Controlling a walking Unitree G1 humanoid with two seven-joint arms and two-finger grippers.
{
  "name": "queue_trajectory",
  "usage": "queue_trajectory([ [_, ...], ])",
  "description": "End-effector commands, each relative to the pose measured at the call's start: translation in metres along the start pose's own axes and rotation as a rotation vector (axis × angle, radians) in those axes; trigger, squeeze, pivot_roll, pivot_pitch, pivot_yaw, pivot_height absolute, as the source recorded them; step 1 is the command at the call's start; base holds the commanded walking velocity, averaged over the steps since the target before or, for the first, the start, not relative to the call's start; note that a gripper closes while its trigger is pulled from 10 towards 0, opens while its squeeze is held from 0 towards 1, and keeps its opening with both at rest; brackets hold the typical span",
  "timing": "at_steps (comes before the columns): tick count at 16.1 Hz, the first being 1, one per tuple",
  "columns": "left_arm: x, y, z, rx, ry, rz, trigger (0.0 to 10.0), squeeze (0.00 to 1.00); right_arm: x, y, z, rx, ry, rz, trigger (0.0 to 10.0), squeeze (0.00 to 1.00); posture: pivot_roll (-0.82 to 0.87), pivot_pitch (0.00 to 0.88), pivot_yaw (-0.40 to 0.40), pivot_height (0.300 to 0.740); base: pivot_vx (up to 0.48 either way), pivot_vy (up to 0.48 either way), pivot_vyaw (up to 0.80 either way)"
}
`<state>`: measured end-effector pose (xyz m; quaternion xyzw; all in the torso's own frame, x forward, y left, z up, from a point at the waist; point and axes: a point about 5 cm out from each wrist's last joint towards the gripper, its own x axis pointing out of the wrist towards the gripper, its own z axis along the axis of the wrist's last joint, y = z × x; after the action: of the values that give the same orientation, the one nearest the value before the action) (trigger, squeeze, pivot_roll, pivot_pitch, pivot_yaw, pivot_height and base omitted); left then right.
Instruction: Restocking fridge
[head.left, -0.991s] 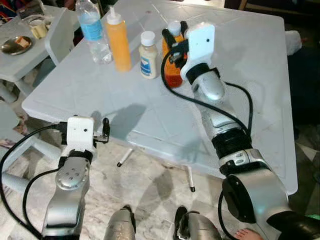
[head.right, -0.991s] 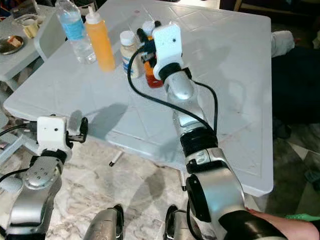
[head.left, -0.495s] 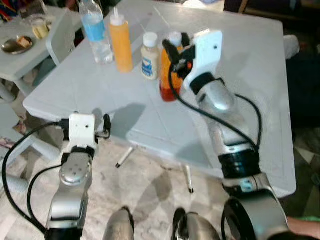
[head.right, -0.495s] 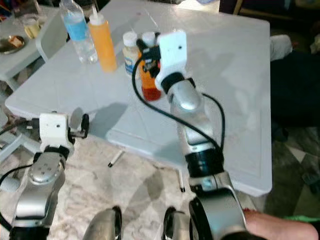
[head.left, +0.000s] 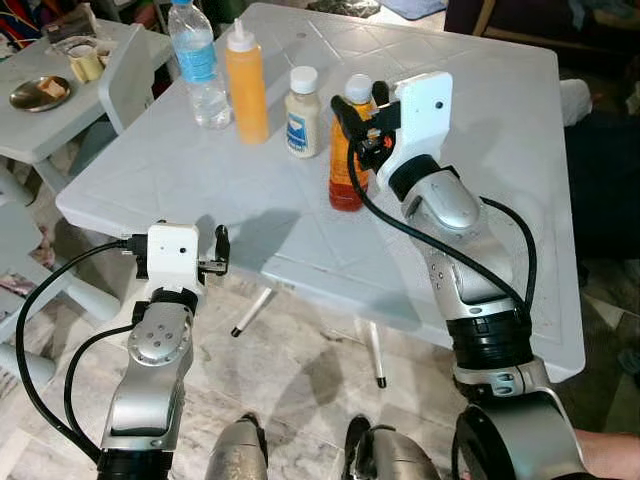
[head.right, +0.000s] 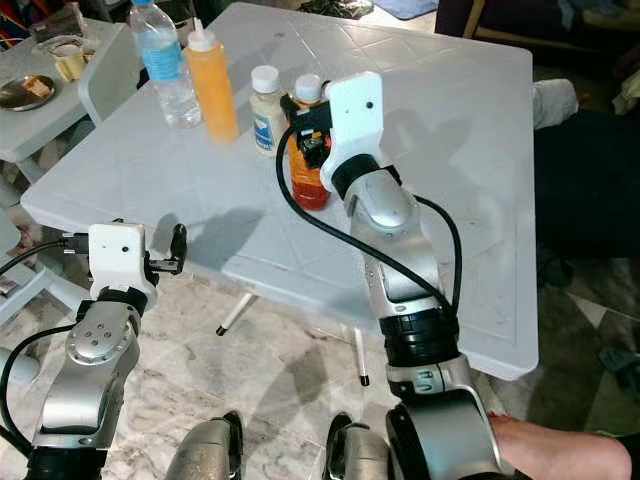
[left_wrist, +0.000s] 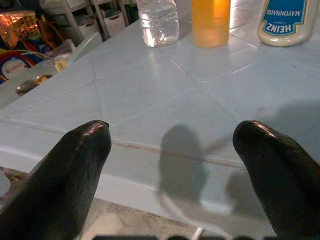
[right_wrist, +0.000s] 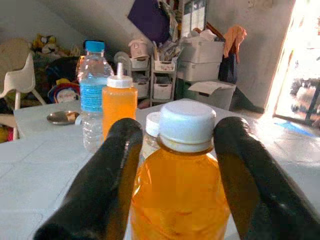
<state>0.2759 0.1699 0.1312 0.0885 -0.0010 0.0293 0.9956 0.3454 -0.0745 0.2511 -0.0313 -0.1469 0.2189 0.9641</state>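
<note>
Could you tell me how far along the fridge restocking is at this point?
Early. Nothing looks put away: the water bottle, squeeze bottle and mayonnaise stand on the table. In hand: the right gripper grips the juice bottle, fingers closed. The left gripper idles at the table edge. All four remain to carry.

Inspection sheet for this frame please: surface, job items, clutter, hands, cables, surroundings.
Surface: white tiled table, bare in front.
Job's things: juice bottle, mayonnaise bottle, orange squeeze bottle, water bottle, all upright.
Clutter: nothing seen.
Hands: right hand grips the juice bottle, fingers closed; left hand open at the table edge, holding nothing.
Cables: black cables loop along both arms.
Surroundings: side table with a dish; marble floor.
</note>
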Motion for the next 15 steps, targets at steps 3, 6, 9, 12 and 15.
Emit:
queue_trajectory([
  [3,-0.003,0.003,-0.004,0.008,0.013,0.015,10.0,0.0,0.007,0.0,0.003,-0.03,-0.01,0.029,10.0,0.67,0.08,0.101,-0.004,0.74,0.0,0.0,0.0],
  [6,-0.004,0.005,-0.003,0.011,0.012,0.014,10.0,0.0,0.011,-0.005,0.001,-0.048,-0.007,0.01,10.0,0.0,0.09,0.105,0.002,0.74,0.0,0.0,0.0],
  [9,-0.006,0.006,-0.004,0.018,0.015,0.009,10.0,0.0,0.012,-0.012,-0.001,-0.083,-0.016,-0.039,10.0,0.0,0.1,0.11,0.01,0.74,0.0,0.0,0.0],
  [12,-0.006,0.006,-0.004,0.021,0.018,0.004,10.0,0.0,0.012,-0.017,-0.004,-0.09,-0.021,-0.056,10.0,0.0,0.1,0.115,0.016,0.74,0.0,0.0,0.0],
  [15,-0.006,0.006,-0.004,0.026,0.021,-0.005,10.0,0.0,0.02,-0.027,-0.006,-0.062,-0.019,-0.084,10.0,0.0,0.11,0.12,0.024,0.74,0.0,0.0,0.0],
])
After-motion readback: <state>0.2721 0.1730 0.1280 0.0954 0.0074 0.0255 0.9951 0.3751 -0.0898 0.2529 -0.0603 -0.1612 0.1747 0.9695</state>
